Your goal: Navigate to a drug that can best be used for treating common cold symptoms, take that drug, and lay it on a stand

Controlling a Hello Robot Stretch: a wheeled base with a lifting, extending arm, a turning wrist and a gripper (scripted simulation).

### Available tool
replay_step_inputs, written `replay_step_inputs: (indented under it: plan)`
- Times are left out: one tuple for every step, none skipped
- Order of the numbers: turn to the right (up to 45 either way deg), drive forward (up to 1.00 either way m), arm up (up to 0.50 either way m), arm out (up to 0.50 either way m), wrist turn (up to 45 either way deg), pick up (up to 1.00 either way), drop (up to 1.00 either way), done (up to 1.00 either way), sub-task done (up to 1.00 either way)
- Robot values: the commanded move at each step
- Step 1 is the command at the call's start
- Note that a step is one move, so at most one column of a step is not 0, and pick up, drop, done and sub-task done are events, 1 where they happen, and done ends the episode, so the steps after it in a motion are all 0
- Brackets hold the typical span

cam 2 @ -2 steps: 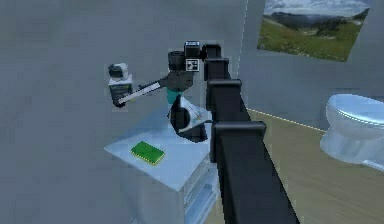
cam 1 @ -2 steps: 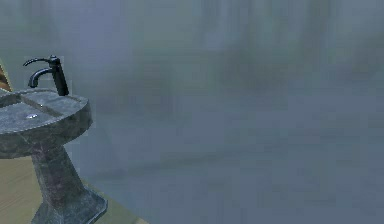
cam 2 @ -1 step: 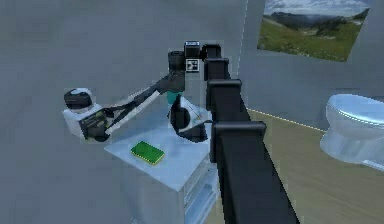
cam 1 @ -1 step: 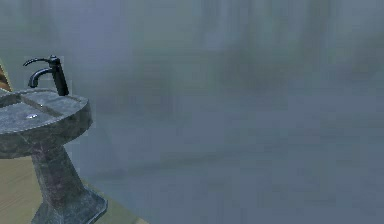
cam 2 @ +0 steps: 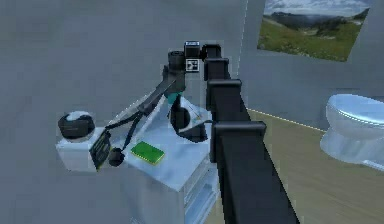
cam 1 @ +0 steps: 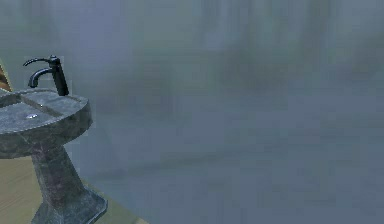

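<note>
Green packet (cam 2: 148,152) lies flat on the white cabinet (cam 2: 180,166), its long axis running roughly from 10 to 4 o'clock with neither end distinct; whether it is the drug cannot be told. The gripper (cam 2: 110,142) reaches off the arm (cam 2: 235,150), its fingers ending at the packet's 9 o'clock, and I cannot tell whether it holds anything. A toilet (cam 2: 355,125) sits at 3 o'clock. In the forward view, a pedestal sink (cam 1: 40,125) with a black tap (cam 1: 50,72) stands at 9 o'clock.

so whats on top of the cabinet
On the cabinet lie a flat green thing and a black-and-white thing behind it. The arm covers the rest.
</note>
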Motion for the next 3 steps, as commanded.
replay_step_inputs:
  plan:
    - [0.0, 0.00, 0.00, -0.36, 0.0, 0.00, 0.00, 0.00, 0.00]
    - [-45.0, 0.00, 0.00, 0.00, 0.0, 0.00, 0.00, 0.00, 0.00]
    - [-33.0, 0.00, 0.00, 0.00, 0.0, 0.00, 0.00, 0.00, 0.00]
